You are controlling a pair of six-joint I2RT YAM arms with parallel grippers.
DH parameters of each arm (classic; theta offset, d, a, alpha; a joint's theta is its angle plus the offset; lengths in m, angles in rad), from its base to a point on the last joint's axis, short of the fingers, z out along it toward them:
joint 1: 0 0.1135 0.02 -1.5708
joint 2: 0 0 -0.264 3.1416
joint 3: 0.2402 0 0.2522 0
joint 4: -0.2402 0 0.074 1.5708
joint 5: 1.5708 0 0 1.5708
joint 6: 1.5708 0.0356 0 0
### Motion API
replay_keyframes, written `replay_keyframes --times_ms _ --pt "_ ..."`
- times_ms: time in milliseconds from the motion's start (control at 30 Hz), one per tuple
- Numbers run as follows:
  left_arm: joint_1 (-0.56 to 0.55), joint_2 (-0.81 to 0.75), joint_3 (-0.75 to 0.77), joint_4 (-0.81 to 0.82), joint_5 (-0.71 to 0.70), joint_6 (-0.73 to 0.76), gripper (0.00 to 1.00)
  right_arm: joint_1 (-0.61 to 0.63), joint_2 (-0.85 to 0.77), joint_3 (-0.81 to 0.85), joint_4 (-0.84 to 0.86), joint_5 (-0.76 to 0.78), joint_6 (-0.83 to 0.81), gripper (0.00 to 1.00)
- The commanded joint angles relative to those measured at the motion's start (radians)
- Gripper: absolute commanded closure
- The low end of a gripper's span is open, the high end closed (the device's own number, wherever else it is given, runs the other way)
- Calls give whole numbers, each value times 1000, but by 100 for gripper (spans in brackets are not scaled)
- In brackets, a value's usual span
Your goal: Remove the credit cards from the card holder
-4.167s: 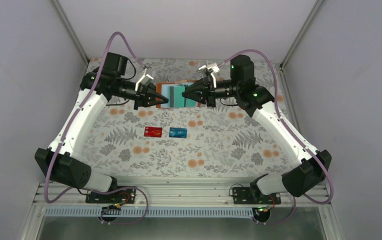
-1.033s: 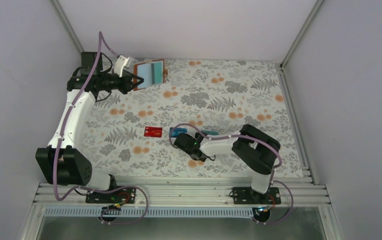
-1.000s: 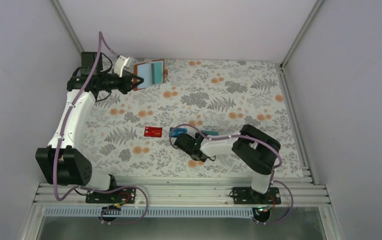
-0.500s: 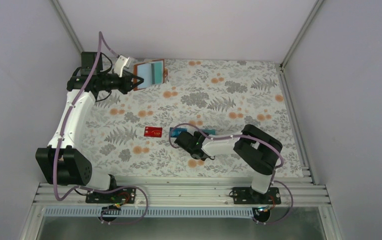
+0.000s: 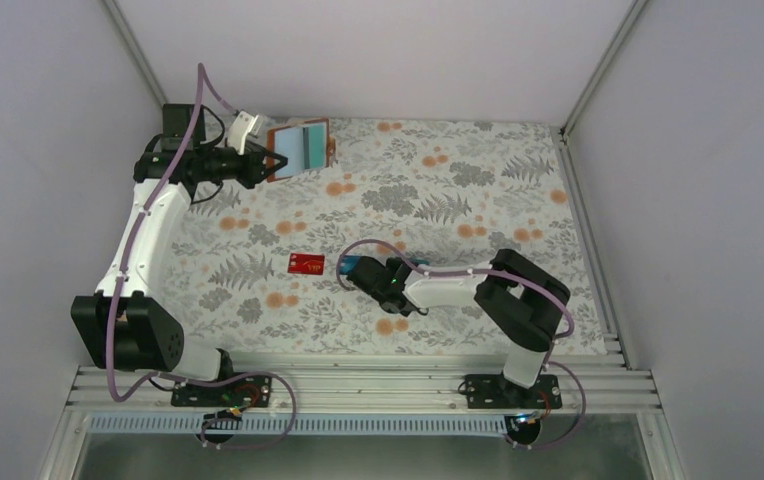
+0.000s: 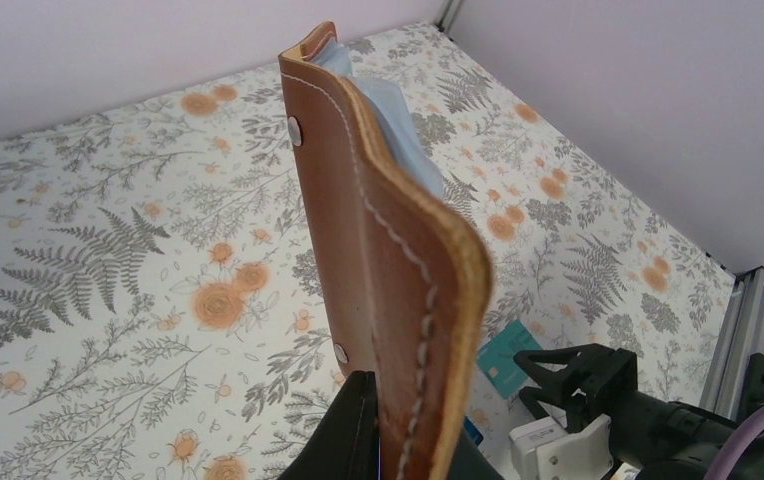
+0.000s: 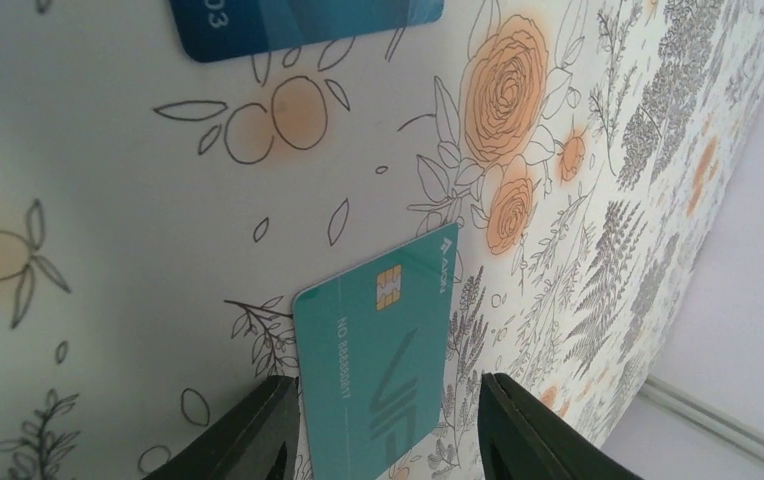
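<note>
Gripping the brown leather card holder [image 6: 378, 250] by its lower edge, the left gripper [image 6: 390, 440] is seen clamped on it, raised above the far-left corner of the floral cloth [image 5: 458, 200]. The right gripper [image 7: 388, 440] is parted low, a teal card [image 7: 378, 360] lying between its jaws, a blue card [image 7: 298, 20] just beyond.

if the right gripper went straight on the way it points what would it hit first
Likely the teal card, lying between its open fingers; the blue card lies farther on. Depth unclear.
</note>
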Motion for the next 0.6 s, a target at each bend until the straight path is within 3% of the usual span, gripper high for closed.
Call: replay_keyframes --times_ms 0,233,333,433,567 --pt "7 -17 21 -1 33 1 98 3 -14 7 -117 -80 37 50" --pt "7 -8 29 -13 54 9 98 8 -169 42 -162 -40 52 41" --pt "7 -6 34 -36 133 50 98 0 -286 131 -96 -47 98 25" --pt "2 -13 46 -65 224 97 98 -60 -467 211 -4 -343 177 21" --pt "-31 -28 65 -117 275 169 98 -224 -712 132 297 -842 339 8"
